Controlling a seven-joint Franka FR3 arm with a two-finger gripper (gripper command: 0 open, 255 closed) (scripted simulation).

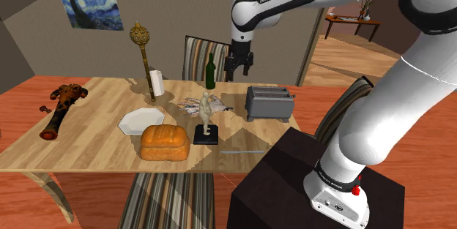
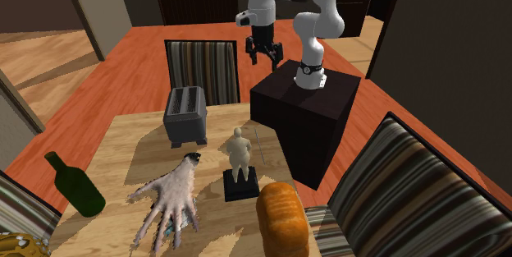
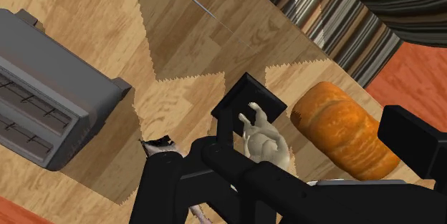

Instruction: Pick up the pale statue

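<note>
The pale statue [image 1: 206,113] is a small cream figure standing upright on a black square base [image 1: 206,137] near the middle of the wooden table [image 1: 95,143]. In the second exterior view the statue [image 2: 239,153] stands between the toaster and the bread. My black gripper [image 1: 239,70] hangs open and empty well above the table, up and to the right of the statue in the shoulder view. It also shows high over the table's far end, gripper [image 2: 264,55]. In the wrist view the statue [image 3: 262,141] lies far below, between my spread fingers [image 3: 415,141].
A grey toaster [image 1: 269,103] stands to the statue's right in the shoulder view; a bread loaf [image 1: 164,143] and white plate [image 1: 141,121] are to its left. A pale hand-shaped object [image 1: 207,104] lies just behind it. A green bottle [image 1: 211,72], paper roll [image 1: 157,83] and striped chairs [image 1: 202,58] surround.
</note>
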